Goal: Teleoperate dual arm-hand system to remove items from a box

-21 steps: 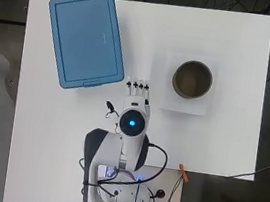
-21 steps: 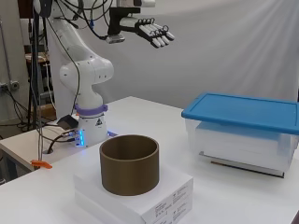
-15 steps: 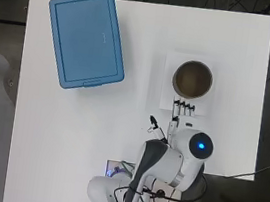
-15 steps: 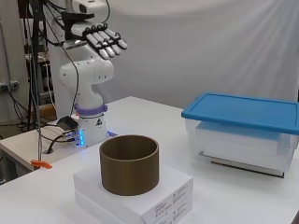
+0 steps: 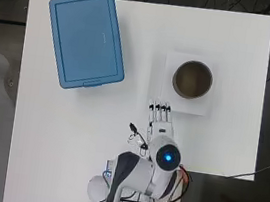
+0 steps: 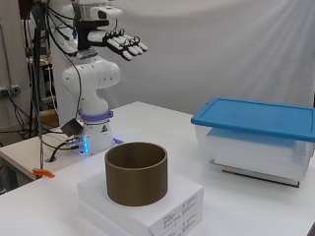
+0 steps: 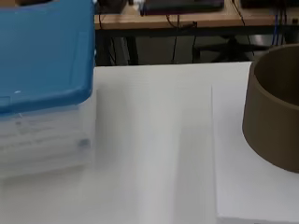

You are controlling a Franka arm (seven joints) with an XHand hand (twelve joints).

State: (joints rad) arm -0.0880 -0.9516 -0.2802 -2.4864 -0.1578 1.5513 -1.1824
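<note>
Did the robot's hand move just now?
Yes. The hand swung left in the overhead view, away from the brown pot on the white box.

The hand (image 5: 161, 121), fingers straight, hovers between the lidded blue box (image 5: 85, 38) and the brown cylinder (image 5: 192, 80).

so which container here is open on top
The brown round tub on the flat white box; the clear plastic bin has its blue lid on.

Hidden under the shut blue lid (image 6: 256, 116): whatever lies in the clear box (image 6: 248, 155). Cut off in the wrist view: brown cylinder (image 7: 275, 112), lid and box. Unseen from the side: floor of the cylinder.
</note>
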